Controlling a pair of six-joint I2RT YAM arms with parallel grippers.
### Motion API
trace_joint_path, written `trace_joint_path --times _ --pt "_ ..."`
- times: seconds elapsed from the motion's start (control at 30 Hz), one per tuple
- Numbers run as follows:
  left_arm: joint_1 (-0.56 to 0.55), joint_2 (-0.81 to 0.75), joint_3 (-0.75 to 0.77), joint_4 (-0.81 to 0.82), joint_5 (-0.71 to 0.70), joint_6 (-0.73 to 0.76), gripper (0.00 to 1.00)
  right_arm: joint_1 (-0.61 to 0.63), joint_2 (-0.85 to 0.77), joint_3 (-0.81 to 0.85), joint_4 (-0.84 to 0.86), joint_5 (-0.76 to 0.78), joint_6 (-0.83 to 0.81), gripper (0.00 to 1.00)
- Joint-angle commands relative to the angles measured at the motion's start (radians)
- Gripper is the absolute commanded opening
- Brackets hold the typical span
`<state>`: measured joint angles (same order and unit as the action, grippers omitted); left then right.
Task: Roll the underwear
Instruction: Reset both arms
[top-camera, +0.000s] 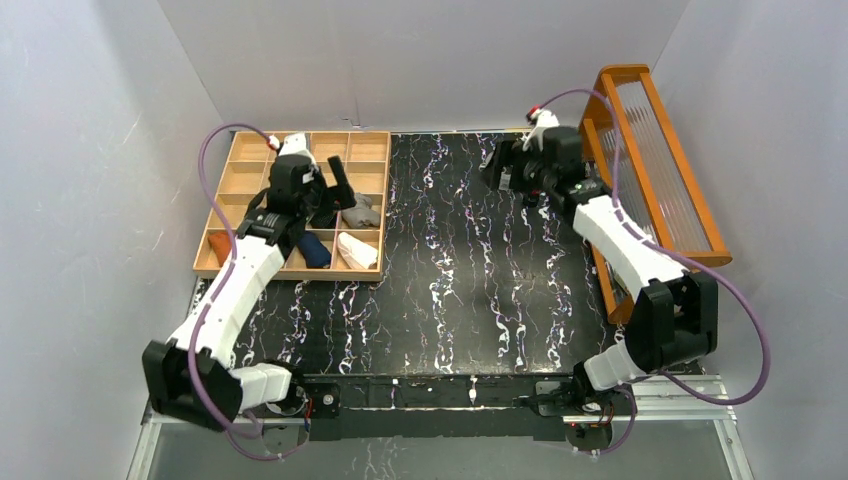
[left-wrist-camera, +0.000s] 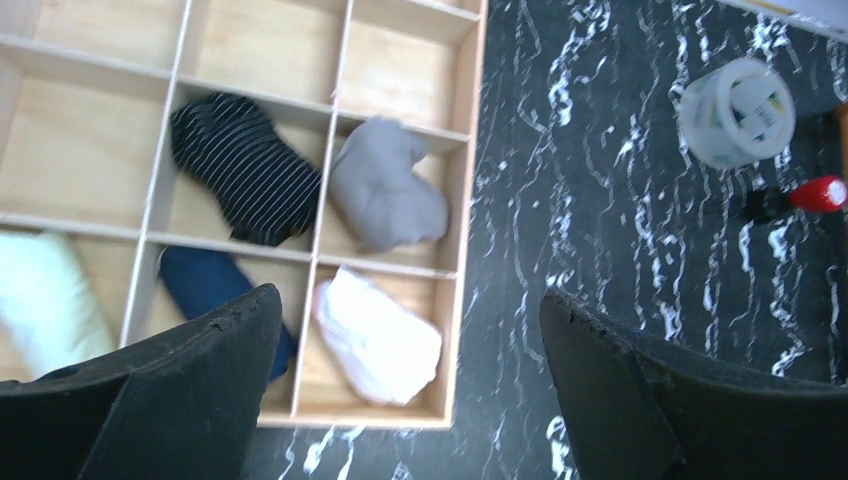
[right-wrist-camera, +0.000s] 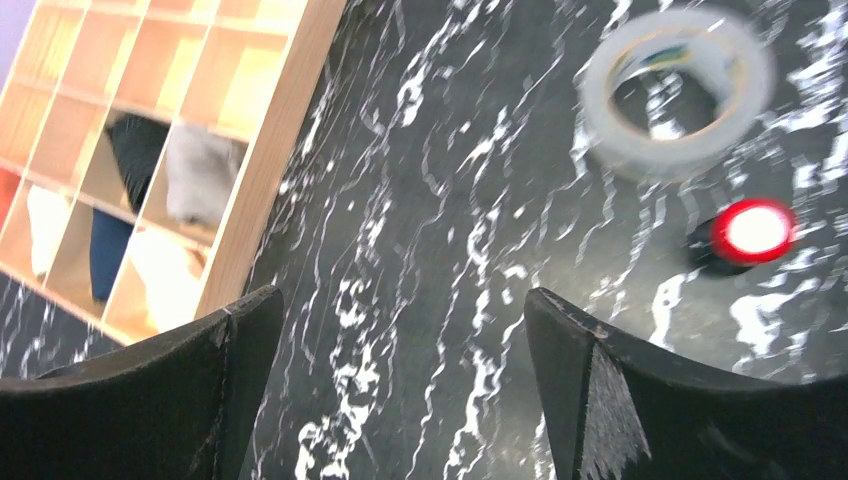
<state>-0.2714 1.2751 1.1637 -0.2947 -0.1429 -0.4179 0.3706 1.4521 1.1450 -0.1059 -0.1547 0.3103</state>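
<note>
Two underwear bundles in adjoining cells of the wooden tray (left-wrist-camera: 465, 250) at the table's (top-camera: 450, 300) far-left corner, black striped pair (left-wrist-camera: 240, 170), grey pair (left-wrist-camera: 385, 190) right of it, my left gripper (left-wrist-camera: 408, 300) agape and empty above, tape ring (left-wrist-camera: 736, 112), red-topped object (right-wrist-camera: 755, 230), my right gripper (right-wrist-camera: 402, 295) agape and empty near them.

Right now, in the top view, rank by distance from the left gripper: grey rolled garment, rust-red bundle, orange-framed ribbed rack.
1. Grey rolled garment, tray's right column, beside the left gripper.
2. Rust-red bundle, tray's near-left corner.
3. Orange-framed ribbed rack, table's far right.
</note>
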Motion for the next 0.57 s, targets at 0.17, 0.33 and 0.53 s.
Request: trace_joint_path --times 0.17,0.33,0.53 --pt "0.001 -0.274 -0.136 -0.133 -0.100 0.043 0.98 -0.108 0.004 0.223 -0.194 -0.017 -0.018 0.99" --pt "0.001 -0.270 -0.111 -0.169 -0.108 0.057 0.98 -0.107 -0.142 0.065 -0.051 -0.083 0.013 0.99" --pt "0.000 -0.245 -0.092 -0.172 -0.126 0.033 0.98 -0.108 -0.179 0.058 -0.074 -0.036 -0.004 0.99"
